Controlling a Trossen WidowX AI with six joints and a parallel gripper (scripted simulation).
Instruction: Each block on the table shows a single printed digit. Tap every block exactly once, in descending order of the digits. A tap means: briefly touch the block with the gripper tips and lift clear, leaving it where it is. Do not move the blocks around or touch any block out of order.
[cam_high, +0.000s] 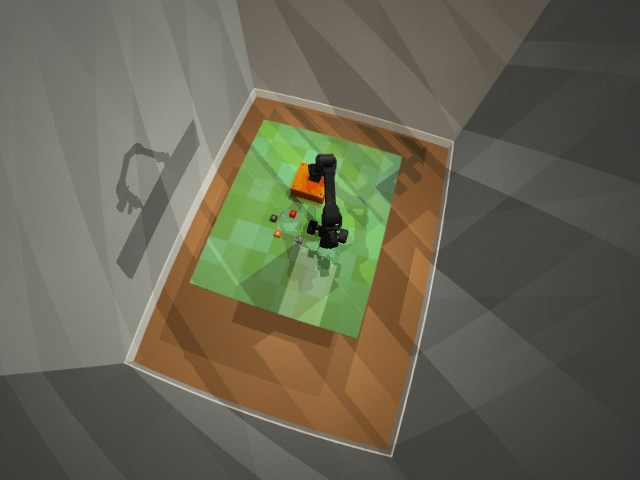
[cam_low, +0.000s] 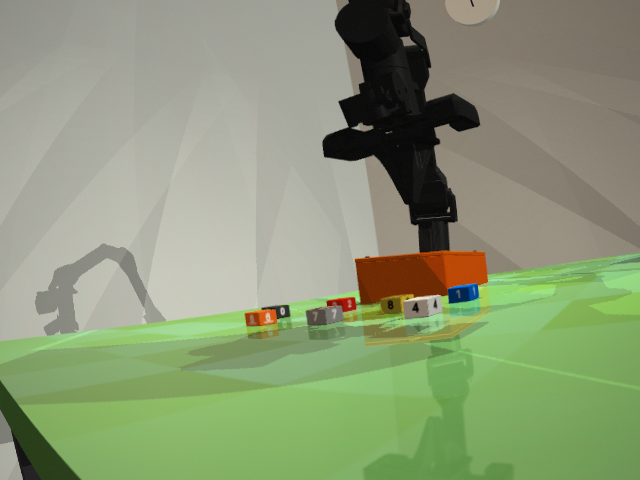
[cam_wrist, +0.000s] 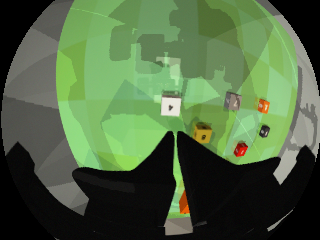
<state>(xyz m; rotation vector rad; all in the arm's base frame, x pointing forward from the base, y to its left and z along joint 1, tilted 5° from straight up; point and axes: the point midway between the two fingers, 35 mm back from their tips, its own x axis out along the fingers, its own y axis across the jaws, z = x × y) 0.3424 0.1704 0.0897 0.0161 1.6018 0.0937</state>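
My gripper (cam_low: 407, 200) (cam_wrist: 174, 135) is shut and empty, high above the table near the white block. The white block (cam_low: 422, 306) (cam_wrist: 170, 106) shows 4. The yellow block (cam_low: 390, 304) (cam_wrist: 202, 134) shows 8, the gray block (cam_high: 299, 239) (cam_low: 324, 315) (cam_wrist: 232, 101) 7, the red block (cam_high: 292, 213) (cam_low: 341, 304) (cam_wrist: 241, 149) 2, the black block (cam_high: 273, 218) (cam_low: 279, 311) (cam_wrist: 264, 131) 0, and the blue block (cam_low: 463, 293) 1. The orange block (cam_high: 277, 233) (cam_low: 261, 317) (cam_wrist: 263, 106) has an underlined digit, hard to read. The arm hides white and blue in the top view.
The orange box (cam_high: 308, 193) (cam_low: 402, 280) stands under the arm's base, behind the blocks. The green table top (cam_high: 217, 268) (cam_low: 258, 428) carries the blocks. A thin orange outline shows on it around the white block's area in the exterior view.
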